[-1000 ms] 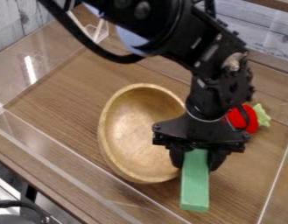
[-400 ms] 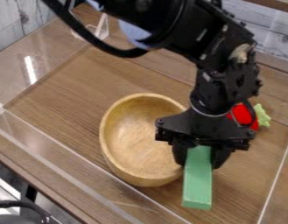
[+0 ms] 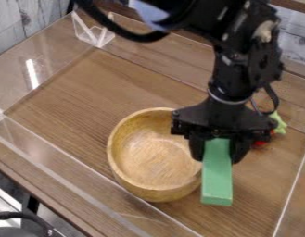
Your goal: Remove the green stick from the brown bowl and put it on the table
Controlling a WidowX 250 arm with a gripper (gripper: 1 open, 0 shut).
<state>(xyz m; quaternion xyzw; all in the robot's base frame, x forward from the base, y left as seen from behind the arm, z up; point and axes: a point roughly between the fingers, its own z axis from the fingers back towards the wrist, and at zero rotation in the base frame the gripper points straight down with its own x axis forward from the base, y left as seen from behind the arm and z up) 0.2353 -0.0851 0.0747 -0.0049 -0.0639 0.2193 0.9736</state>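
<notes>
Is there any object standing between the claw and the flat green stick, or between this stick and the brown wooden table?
Nothing visible stands in the way: the black claw grips the flat mint-green stick, and only brown wooden table shows beside and beyond its free end.

Quick headcount of what's on this setup: one wooden bowl (image 3: 138, 165), kinda left of middle, one green stick (image 3: 217, 174) just right of it, and one red toy with green bits (image 3: 276, 122) over on the right, mostly blocked from view. Then there's one black robot arm (image 3: 222, 56) reaching in from the far side, and all of that's over one brown table (image 3: 74, 111).
</notes>
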